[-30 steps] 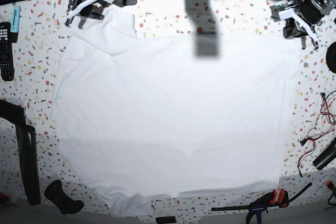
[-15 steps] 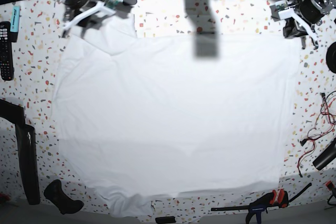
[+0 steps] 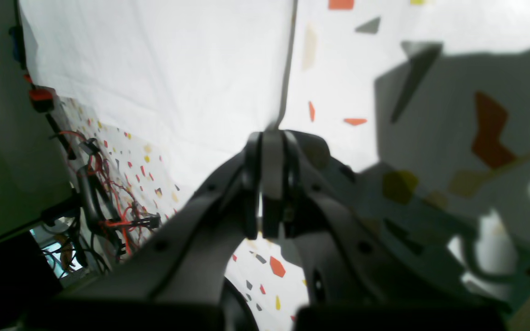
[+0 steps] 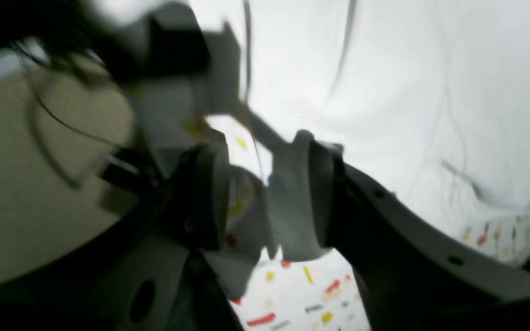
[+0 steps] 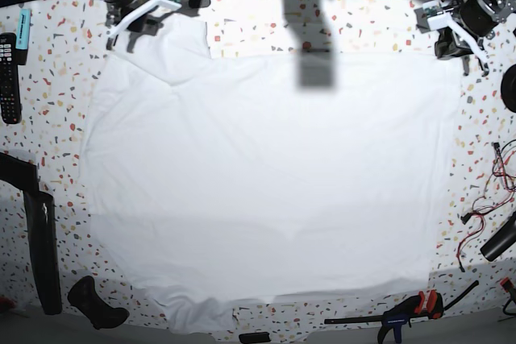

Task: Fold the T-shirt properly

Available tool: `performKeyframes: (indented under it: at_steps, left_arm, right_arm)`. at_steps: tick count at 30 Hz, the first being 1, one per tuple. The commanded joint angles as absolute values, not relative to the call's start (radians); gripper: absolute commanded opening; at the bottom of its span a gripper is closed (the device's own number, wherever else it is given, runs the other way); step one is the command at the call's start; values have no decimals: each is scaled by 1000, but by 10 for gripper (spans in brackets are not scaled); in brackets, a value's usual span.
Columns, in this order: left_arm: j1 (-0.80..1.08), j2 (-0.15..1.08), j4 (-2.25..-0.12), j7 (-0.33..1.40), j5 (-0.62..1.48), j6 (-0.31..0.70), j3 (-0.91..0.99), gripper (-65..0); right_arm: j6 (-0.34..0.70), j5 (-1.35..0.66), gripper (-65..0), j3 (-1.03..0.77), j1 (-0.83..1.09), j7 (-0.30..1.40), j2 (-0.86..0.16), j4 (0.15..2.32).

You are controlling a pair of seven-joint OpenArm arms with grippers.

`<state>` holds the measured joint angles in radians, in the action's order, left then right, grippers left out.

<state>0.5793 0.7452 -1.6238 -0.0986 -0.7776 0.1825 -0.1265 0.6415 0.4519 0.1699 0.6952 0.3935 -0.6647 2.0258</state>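
We see the T-shirt spread nearly flat across the middle of the terrazzo-patterned table, filling most of it, with one sleeve reaching toward eleven o'clock and some bunched cloth along the edge at seven o'clock; laid out like this, we judge, it is ready for a first fold that has not begun. At two o'clock the left end effector sits at the shirt's corner, its jaws pressed together with the cloth between them in the left wrist view, where the cloth edge runs into the tips, gripped. At eleven o'clock the right end effector hangs by the sleeve, jaws partly apart; the right wrist view is blurred, and we cannot tell whether any cloth lies between them. Both arms stand at the far corners, we think, so the top edge can be picked up evenly. Around the rim lie a remote control at nine o'clock, a bar clamp at five and red wires at four.
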Motion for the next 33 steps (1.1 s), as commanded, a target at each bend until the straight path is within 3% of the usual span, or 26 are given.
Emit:
performKeyframes:
  at_steps: [1,10,15,23,29,33]
  left_arm:
    - [582,762,-1634,-106,-774,164,-121,-650]
    - [582,762,-1634,-106,-773,164,-121,-650]
    - [582,762,-1634,-107,-774,164,-121,-650]
    - [582,762,-1634,-107,-774,163,-121,-650]
    - [582,762,-1634,-107,-773,163,-121,-650]
    - [582,762,-1634,-107,-773,163,-121,-650]
  right_arm:
    - [639,463,-374,165,696,376,-673,2032]
    - [591,555,-374,165,695,230,-652,2025]
    - [593,572,-374,165,682,228,-591,2021]
    - [588,677,-374,165,677,237,-590,1935]
    - [443,760,-376,165,676,260,-590,1933]
    - [437,760,-459,165,676,249,-590,1933]
